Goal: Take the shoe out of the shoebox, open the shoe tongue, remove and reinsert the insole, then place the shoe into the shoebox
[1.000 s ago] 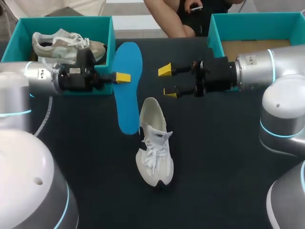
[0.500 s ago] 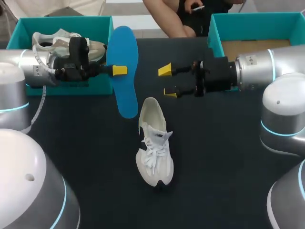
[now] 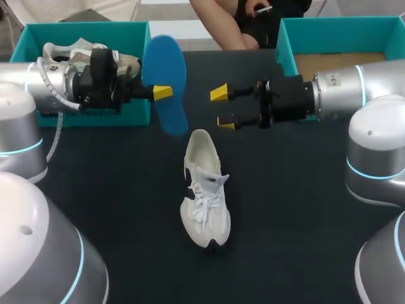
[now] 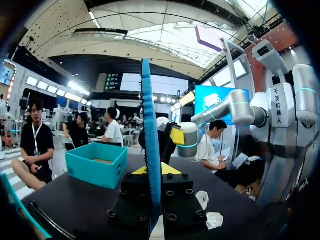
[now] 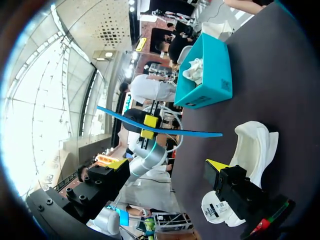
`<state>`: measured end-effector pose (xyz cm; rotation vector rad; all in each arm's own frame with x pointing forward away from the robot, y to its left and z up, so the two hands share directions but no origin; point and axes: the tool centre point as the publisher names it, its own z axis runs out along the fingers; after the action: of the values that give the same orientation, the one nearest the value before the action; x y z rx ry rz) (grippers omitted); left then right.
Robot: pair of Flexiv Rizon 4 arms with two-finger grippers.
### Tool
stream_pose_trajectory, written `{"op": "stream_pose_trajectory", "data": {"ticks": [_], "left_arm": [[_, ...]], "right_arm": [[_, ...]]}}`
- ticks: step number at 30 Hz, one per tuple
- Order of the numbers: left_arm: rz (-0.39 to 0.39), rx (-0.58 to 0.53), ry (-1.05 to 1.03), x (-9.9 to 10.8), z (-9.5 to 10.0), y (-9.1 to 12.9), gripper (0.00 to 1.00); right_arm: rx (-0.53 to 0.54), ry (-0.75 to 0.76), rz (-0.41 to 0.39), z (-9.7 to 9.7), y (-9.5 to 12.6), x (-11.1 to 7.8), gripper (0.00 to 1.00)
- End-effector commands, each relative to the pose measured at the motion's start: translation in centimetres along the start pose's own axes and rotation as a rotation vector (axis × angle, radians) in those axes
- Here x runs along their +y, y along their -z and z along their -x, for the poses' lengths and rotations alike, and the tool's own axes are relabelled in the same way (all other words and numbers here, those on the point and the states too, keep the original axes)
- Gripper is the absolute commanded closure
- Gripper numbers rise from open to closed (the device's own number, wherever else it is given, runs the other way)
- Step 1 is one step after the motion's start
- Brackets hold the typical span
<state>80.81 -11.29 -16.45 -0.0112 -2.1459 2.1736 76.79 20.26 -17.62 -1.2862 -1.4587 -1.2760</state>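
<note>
Left gripper (image 3: 162, 92) is clamped on the blue insole (image 3: 166, 66) near its middle, holding it in the air at the upper centre-left of the head view. The white shoe (image 3: 204, 190) lies at frame centre. Right gripper (image 3: 223, 107) hangs spread wide beside the insole, touching nothing. My worry is that nothing steadies the shoe, so pushing the floppy insole in could shove it away or buckle the insole at the collar.

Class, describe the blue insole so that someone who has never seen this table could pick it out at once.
Look at the dark table, then the teal shoebox on its left. Beside that box the left gripper holds up a flat, sole-shaped insole, beyond the white shoe. It alone is bright blue and sheet-thin.
</note>
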Motion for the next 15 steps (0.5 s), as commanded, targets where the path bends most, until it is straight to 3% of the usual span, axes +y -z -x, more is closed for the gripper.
{"op": "stream_pose_trajectory", "data": {"ticks": [1,5,9,15], "left_arm": [[0.048,0.027,-0.530,-0.1,-1.0,-0.6,1.00],[0.023,0.066,-0.726,0.5,-1.2,-0.5,1.00],[-0.069,0.051,-0.794,1.0,-0.9,-0.2,1.00],[-0.059,0.032,-0.872,1.2,-0.3,-0.1,1.00]], "right_arm": [[-0.004,-0.001,0.003,-0.1,-0.3,0.0,0.00],[-0.004,-0.001,0.003,-0.1,-0.3,0.0,0.00],[-0.004,-0.001,0.003,-0.1,-0.3,0.0,0.00],[-0.004,-0.001,0.003,-0.1,-0.3,0.0,0.00]]}}
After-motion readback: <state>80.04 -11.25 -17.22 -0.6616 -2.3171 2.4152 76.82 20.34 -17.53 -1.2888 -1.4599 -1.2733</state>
